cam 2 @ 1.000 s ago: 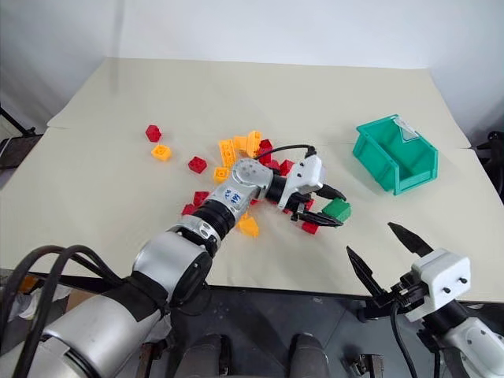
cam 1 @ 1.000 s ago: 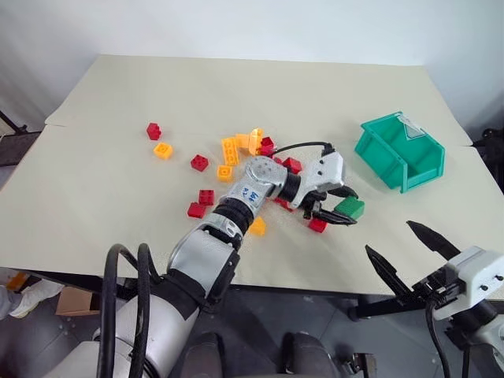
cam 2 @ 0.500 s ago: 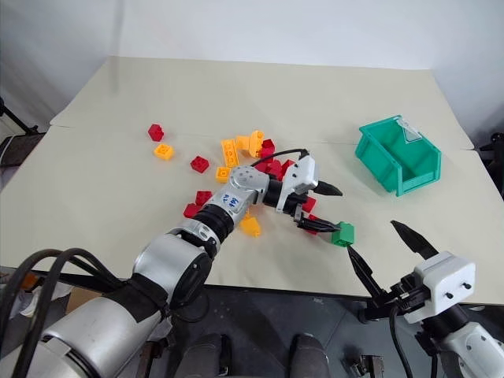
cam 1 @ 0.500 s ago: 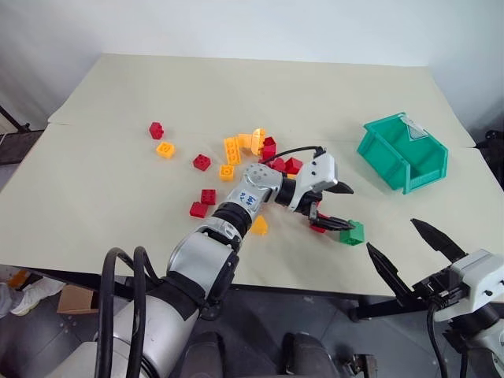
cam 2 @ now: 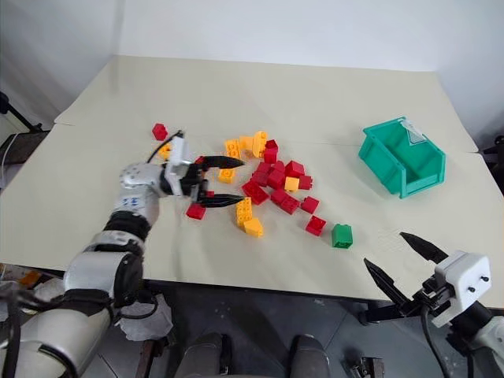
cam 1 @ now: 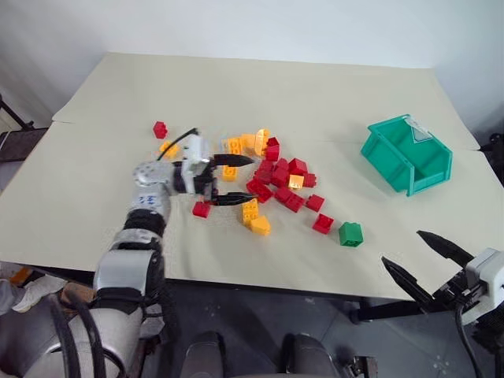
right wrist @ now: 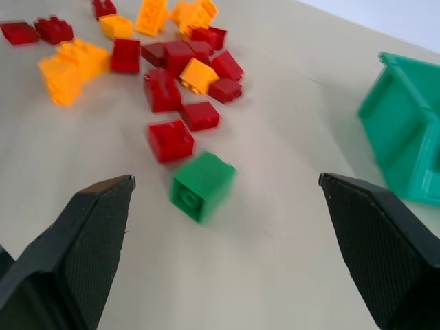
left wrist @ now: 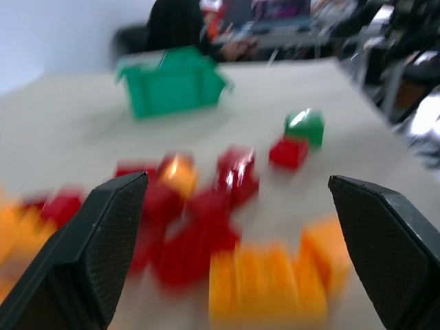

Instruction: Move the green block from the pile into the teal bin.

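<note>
The left gripper [cam 1: 224, 179] sits left of centre in the head view, its two black fingers spread apart and holding nothing, tips at the left edge of the pile [cam 1: 272, 183]. The right gripper [cam 1: 425, 260] is at the lower right, off the table's near edge, its jaws also wide apart and empty.

One green block [cam 1: 350, 234] lies alone on the table [cam 1: 315, 94], right of centre and low in the frame, just right of a red brick [cam 1: 322, 224] and apart from both grippers. One teal bin [cam 1: 408, 153] stands at the right, above the block and well apart from it.

The pile holds roughly a dozen red bricks and about half as many yellow-orange ones; one more red brick [cam 1: 160, 129] lies apart at upper left.
</note>
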Robot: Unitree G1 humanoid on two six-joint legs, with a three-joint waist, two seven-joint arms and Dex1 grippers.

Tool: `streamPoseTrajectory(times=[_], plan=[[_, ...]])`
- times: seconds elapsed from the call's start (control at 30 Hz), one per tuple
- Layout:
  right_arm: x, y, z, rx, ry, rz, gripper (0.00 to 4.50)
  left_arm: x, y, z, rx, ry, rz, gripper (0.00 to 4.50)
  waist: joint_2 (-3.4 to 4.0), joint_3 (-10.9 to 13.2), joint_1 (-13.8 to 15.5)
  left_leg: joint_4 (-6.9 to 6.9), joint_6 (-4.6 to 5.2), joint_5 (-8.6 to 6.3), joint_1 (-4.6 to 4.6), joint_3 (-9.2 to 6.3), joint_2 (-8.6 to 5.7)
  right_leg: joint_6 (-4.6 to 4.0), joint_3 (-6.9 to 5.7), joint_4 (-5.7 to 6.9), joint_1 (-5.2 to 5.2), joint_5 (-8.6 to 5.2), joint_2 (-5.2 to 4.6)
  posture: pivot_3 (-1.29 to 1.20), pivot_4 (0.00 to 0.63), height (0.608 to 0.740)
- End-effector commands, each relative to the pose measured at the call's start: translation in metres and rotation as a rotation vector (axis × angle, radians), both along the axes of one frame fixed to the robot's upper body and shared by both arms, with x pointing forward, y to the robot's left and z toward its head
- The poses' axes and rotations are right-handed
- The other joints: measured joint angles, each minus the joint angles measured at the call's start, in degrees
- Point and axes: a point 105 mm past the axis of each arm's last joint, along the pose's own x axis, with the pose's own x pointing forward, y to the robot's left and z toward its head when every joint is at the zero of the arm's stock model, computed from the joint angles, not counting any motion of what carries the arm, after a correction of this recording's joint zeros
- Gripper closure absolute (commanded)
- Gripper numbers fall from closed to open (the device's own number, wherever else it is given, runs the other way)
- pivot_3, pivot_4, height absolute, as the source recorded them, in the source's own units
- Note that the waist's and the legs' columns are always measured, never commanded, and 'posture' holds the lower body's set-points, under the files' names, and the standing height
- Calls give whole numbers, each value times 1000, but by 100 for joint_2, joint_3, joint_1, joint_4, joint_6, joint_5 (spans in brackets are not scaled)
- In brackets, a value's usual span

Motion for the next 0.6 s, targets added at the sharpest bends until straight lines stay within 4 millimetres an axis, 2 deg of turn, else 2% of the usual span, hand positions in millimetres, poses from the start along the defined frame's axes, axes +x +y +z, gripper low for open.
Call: streamPoseTrajectory(times=[0.03,0.07,0.13,0.27,0.47,0.6], plan=[[2,-5,4,-24,-2,51,0,-19,20,12,-33,-70,27,38,0,0,4,2,0,0,1,-1,0,0,0,7,-1,0,0,0,150,740],[10,-2,6,-35,6,99,0,-27,33,8,-37,-56,68,38,2,1,-20,6,0,0,1,-2,1,0,1,9,0,0,0,0,150,740],[22,7,10,-42,15,174,0,-38,44,4,-46,-30,122,38,2,1,-126,13,0,0,6,9,1,0,21,12,1,0,0,0,150,740],[46,32,16,-61,78,314,0,-54,41,1,-48,-10,150,38,3,2,-132,33,-4,3,12,4,12,-1,28,36,2,0,6,0,150,740],[89,64,20,-72,214,413,0,-62,38,-8,-61,15,193,38,6,0,-130,38,-5,3,10,4,14,-2,35,40,-1,0,11,0,150,740],[109,72,3,-163,333,452,0,-64,32,-8,-80,4,194,38,6,0,-126,30,-5,3,7,8,15,-2,35,35,-6,0,13,0,150,740]])
